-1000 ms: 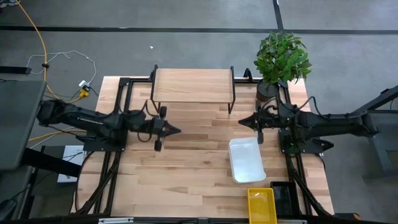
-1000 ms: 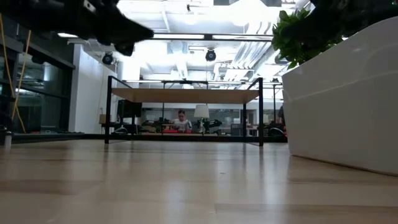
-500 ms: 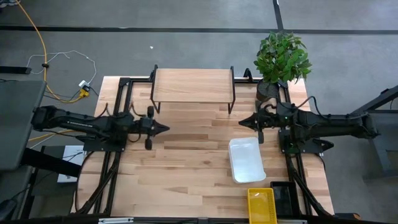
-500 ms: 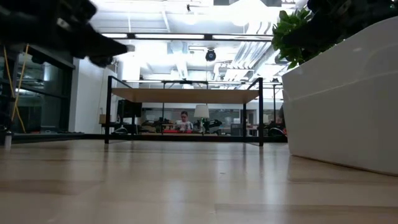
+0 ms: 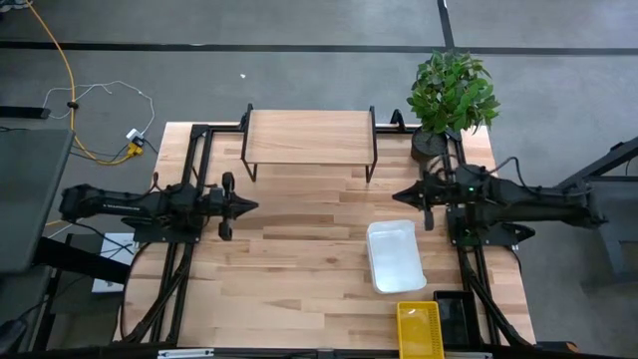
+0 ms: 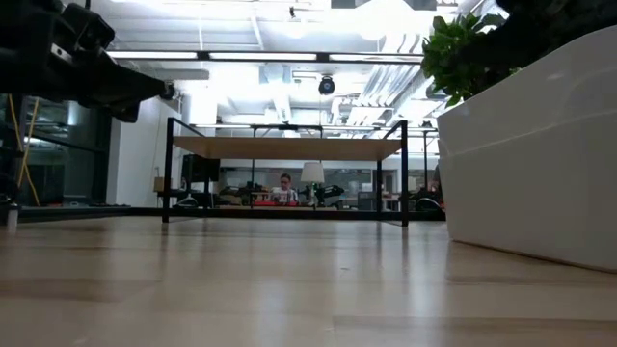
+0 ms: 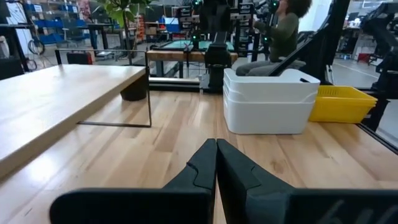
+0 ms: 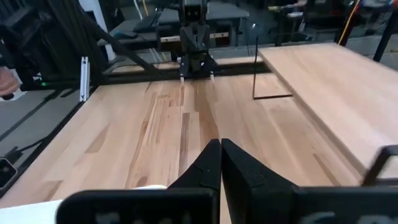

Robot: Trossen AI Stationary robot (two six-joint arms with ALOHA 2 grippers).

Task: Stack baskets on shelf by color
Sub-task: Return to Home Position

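1. Baskets, yellow: a yellow perforated plastic basket lies at the near right edge of the light wooden tabletop. Whether it is one basket or several nested cannot be told.
2. Just beyond it stands the stack of plain white rounded plastic baskets. The left wrist view shows them nested squarely. The two colours sit in separate groups, which fits sorting by colour.
3. Left gripper hangs over the left side of the table at mid-depth. Its fingers are pressed together and carry nothing.
4. Right gripper hangs opposite it, just beyond the white stack and apart from it. Its jaws are likewise closed and empty. Judgement: both arms are held off the work because handling is finished and they are parking.
5. Farther back stands the low shelf with light wooden top and thin black legs. No basket is on it; both groups rest on the tabletop instead.
6. Farthest, at the far right corner, stands a green leafy potted plant, well apart from the baskets.
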